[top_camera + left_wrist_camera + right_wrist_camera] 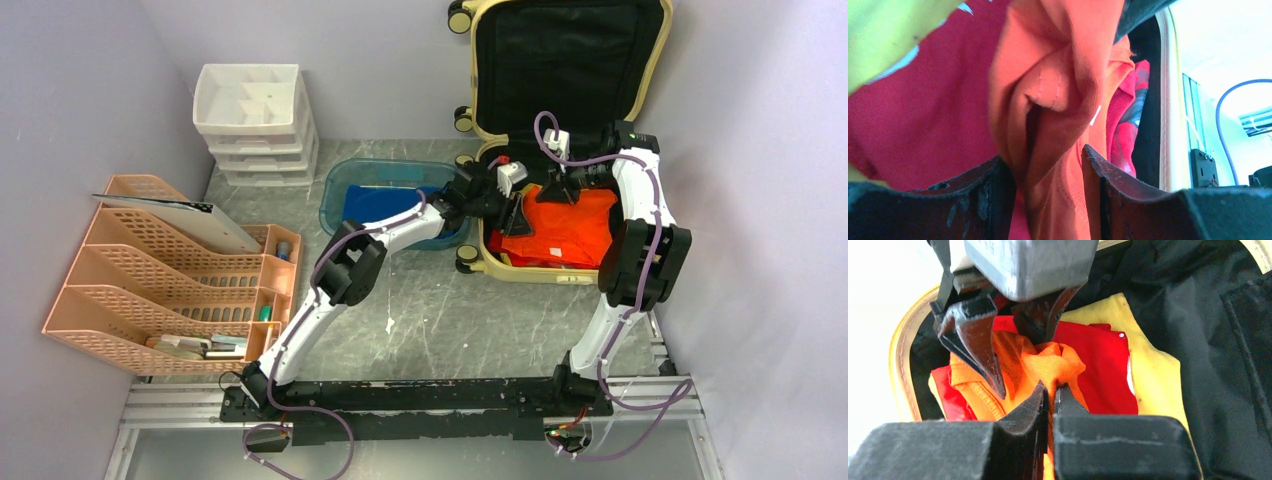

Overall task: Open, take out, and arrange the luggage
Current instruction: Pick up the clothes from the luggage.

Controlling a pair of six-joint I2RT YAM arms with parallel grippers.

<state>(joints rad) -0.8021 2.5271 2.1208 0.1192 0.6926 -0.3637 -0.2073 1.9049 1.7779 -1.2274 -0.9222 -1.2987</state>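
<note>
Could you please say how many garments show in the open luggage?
3: orange garment bunched on top, red garment under it, yellow garment beyond the red. Others may be hidden.

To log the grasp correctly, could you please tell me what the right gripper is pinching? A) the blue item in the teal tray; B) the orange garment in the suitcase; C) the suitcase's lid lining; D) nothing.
B: the right gripper is shut on a fold of the orange garment lying in the luggage.
</note>
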